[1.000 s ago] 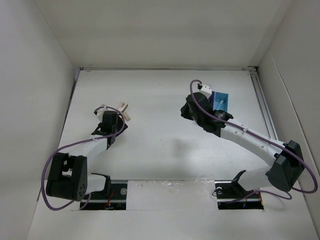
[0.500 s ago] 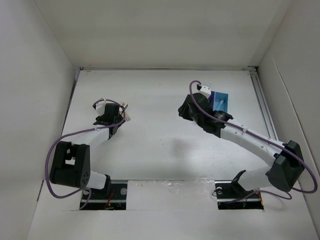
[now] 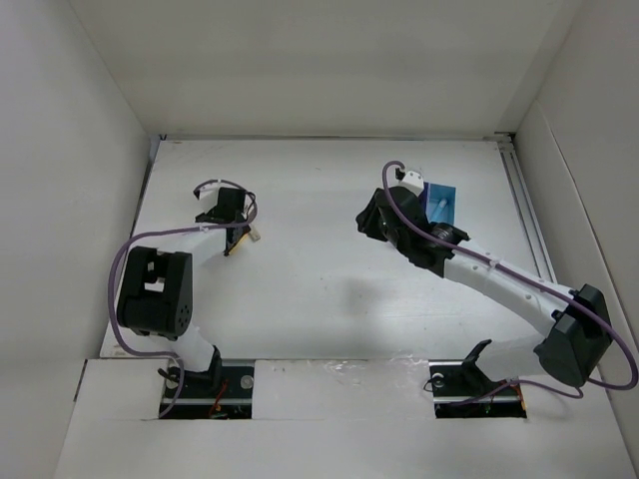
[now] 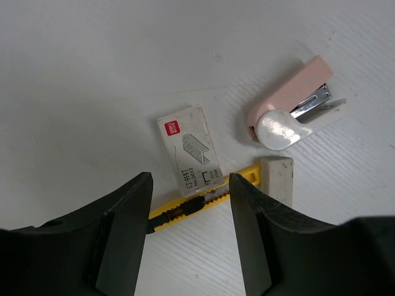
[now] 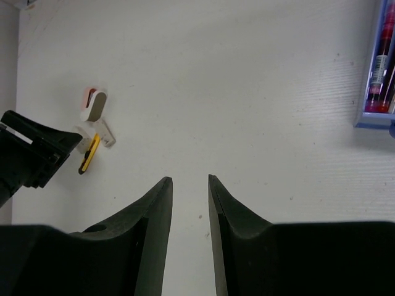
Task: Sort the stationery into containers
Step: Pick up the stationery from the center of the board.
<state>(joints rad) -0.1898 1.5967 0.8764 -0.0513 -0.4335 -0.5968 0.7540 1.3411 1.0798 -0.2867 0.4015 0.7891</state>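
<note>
My left gripper (image 4: 190,185) is open and hovers just above a cluster of stationery: a clear staple box (image 4: 187,150), a pink stapler (image 4: 290,105), a yellow utility knife (image 4: 197,205) and a white eraser (image 4: 276,179). The knife's middle lies between its fingers. In the top view the left gripper (image 3: 234,226) is at the left, over that cluster (image 3: 247,236). My right gripper (image 5: 189,182) is open with a narrow gap and empty, above bare table. The joined blue containers (image 3: 440,203) stand to the right of it in the top view. One tray (image 5: 378,68) holds red pens.
White walls enclose the table on the left, back and right. A rail (image 3: 526,215) runs along the right edge. Purple cables loop round both arms. The left gripper (image 5: 31,157) and the cluster (image 5: 94,120) show at the left of the right wrist view.
My left arm has swung and reached farther back, bringing the gripper over the stationery cluster. The right arm has barely moved.
</note>
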